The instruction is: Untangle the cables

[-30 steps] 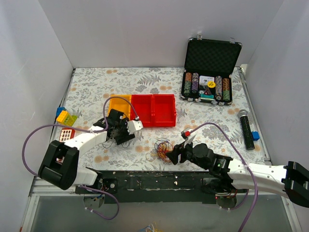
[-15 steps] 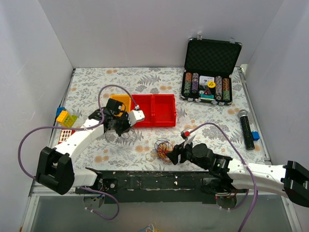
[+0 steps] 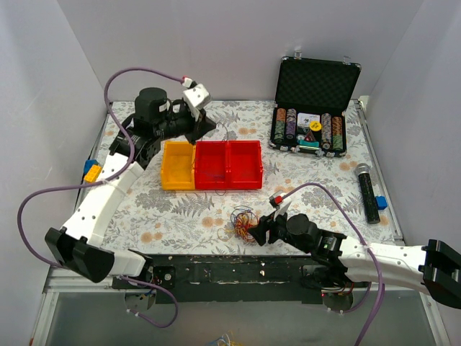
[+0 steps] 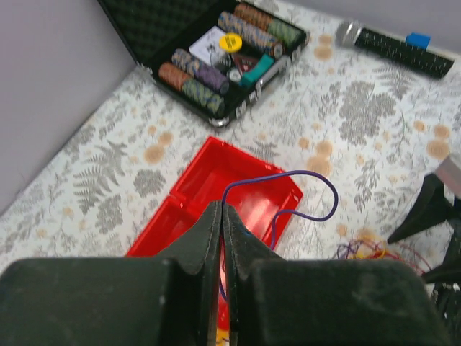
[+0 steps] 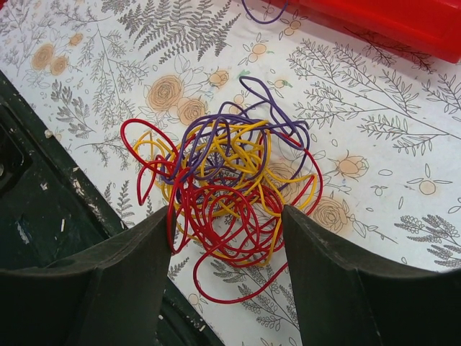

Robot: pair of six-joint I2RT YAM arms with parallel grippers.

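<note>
1. Left gripper (image 4: 221, 209): jaws pinched shut on a single purple strand (image 4: 318, 196), held high over the red bin (image 4: 245, 162), probably to drop it there.
2. Right gripper (image 5: 227, 216): jaws wide, straddling the tangle (image 5: 230, 173) on the tabletop (image 5: 108, 43), seemingly to anchor it.

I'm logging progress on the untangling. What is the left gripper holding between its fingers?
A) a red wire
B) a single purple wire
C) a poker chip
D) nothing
B: in the left wrist view the left gripper is shut on a thin purple wire, which loops out in front of the red bin.
</note>
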